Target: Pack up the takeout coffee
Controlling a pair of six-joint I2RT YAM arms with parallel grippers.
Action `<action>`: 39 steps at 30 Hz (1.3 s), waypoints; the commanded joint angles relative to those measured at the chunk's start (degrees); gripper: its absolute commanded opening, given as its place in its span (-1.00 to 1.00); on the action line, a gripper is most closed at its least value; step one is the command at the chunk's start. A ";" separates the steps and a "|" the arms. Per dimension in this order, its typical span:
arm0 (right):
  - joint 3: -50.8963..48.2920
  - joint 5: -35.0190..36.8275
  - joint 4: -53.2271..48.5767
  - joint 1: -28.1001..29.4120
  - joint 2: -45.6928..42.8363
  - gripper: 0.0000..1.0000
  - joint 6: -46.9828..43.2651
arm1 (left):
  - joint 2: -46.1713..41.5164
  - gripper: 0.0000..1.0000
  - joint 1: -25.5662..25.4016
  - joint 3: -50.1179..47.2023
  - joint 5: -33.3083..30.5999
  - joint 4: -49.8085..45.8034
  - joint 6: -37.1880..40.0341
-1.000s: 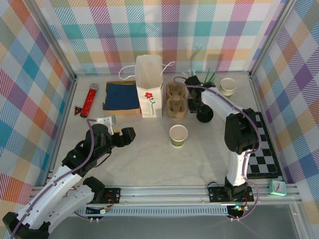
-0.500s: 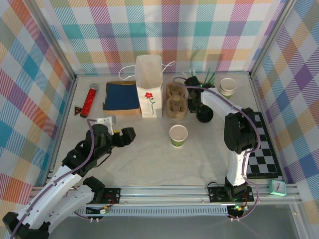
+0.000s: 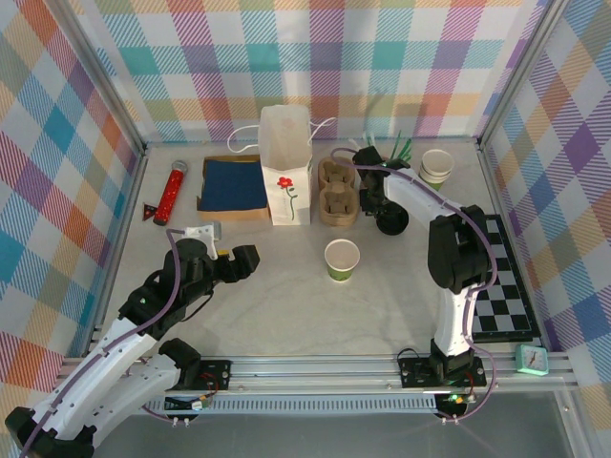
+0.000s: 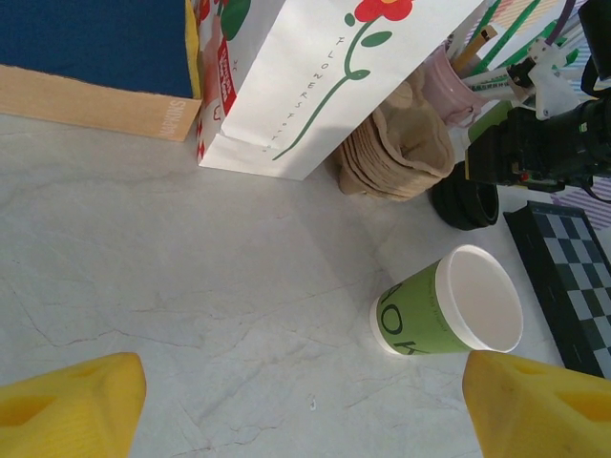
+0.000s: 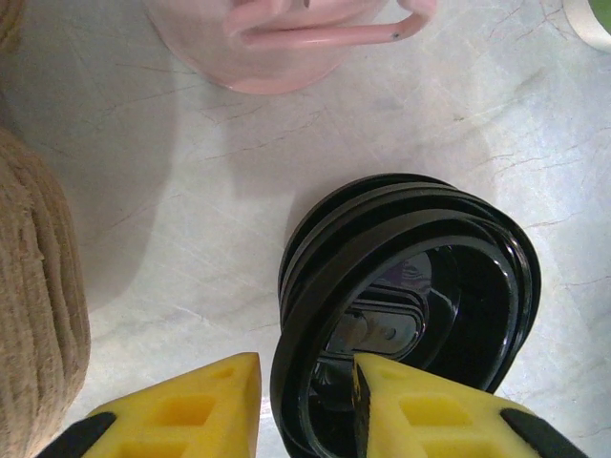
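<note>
Yellow right fingers (image 5: 191, 405) stand narrow, straddling the rim of the top black lid (image 5: 410, 286) on a small stack of lids (image 3: 391, 222); I cannot tell whether they truly pinch it. That lid is thin moulded plastic, light and springy. I judge a rim pinch the right hold, but an easy one to overdo: the lid could flex, or drag a nested lid up with it. Just beyond the stack sits a pink mug (image 5: 286, 38), and to one side the brown pulp carrier (image 5: 33, 286).

The takeout coffee cup (image 3: 342, 259) stands upright and uncapped on the tabletop (image 3: 286, 296), apart from the lids and nearer the arm bases. From the left wrist it looks empty, so it is probably very light, thin-walled and easy to crush or tip. The rolled rim is likely its stiffest part, and a gentle hold across the green body just below it seems safest.

Left fingers (image 4: 72, 401) are spread wide and hold nothing, well above the tabletop and facing the cup.
</note>
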 commanded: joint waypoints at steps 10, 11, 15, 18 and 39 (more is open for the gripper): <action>-0.97 -0.31 -0.85 -0.42 1.73 -0.50 1.10 | -0.82 0.72 -0.62 -0.58 -1.03 -0.89 0.38; -1.06 -0.22 -0.76 -0.40 1.73 -0.53 1.28 | -0.86 0.72 -0.62 -0.56 -1.03 -0.90 0.38; -1.49 -0.07 -0.64 -0.40 1.43 -0.59 1.37 | -1.11 0.72 -0.62 -0.53 -1.21 -1.07 0.47; -1.51 0.13 -0.75 -0.40 0.90 -0.64 1.35 | -1.10 0.72 -0.62 -0.44 -1.21 -1.12 0.49; 0.47 1.00 -4.21 -0.31 -4.76 -0.76 1.29 | -1.79 0.72 -0.62 -0.35 -1.32 -1.51 0.57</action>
